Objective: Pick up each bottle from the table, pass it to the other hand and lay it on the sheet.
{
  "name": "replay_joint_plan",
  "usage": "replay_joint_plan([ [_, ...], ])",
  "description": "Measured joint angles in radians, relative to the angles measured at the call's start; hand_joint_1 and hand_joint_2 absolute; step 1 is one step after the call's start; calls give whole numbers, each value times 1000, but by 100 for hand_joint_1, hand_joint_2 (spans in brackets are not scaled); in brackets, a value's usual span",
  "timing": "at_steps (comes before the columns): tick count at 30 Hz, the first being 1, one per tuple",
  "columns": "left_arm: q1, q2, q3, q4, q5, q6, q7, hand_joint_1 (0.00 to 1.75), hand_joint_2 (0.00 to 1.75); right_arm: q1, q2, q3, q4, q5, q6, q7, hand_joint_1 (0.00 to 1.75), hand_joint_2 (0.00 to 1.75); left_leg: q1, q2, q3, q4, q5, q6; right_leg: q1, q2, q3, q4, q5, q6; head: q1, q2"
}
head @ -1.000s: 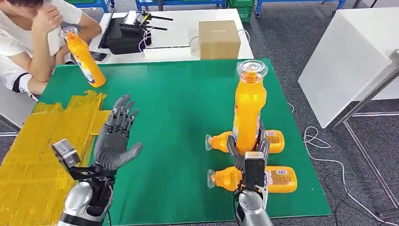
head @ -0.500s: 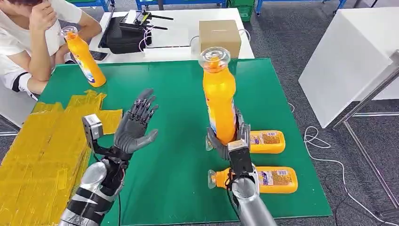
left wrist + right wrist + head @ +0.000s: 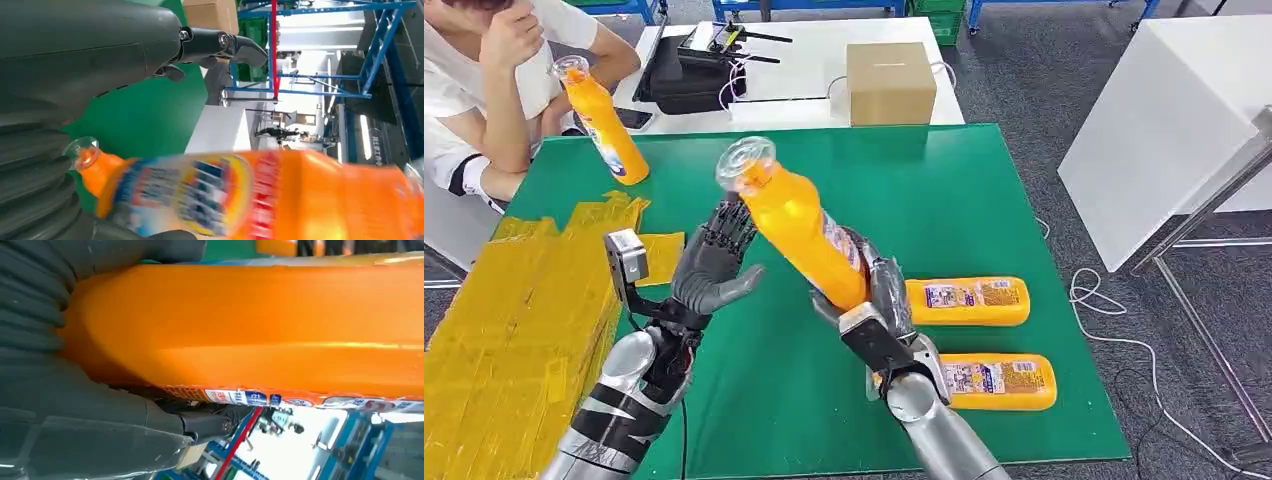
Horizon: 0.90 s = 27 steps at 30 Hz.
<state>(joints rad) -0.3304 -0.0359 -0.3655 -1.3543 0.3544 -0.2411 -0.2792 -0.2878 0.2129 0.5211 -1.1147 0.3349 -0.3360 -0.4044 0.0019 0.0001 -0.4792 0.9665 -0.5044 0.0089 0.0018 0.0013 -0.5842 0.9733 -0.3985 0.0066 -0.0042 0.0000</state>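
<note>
My right hand: holds the orange bottle by its base, tilted toward my left.
My left hand: fingers spread, empty, just beside the bottle.
Yellow sheet: on the table's left part.

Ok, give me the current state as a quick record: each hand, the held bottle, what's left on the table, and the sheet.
right hand: grips the held bottle at its base
held bottle: tilted, cap toward the left hand
left hand: open, fingers spread beside the bottle's neck
bottles on table: two lying on the green mat, near one, far one
yellow sheet: no bottle on it
person's bottle: standing at the far left corner
</note>
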Motion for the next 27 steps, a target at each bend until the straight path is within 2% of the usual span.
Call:
replay_joint_plan([
  [27, 25, -6, -31, -37, -22, -2, -39, 0, 175, -39, 21, 62, 152, 126, -79, 22, 175, 175, 0, 0, 0, 0, 0, 0, 0, 0, 0, 0, 0, 0, 0, 0],
])
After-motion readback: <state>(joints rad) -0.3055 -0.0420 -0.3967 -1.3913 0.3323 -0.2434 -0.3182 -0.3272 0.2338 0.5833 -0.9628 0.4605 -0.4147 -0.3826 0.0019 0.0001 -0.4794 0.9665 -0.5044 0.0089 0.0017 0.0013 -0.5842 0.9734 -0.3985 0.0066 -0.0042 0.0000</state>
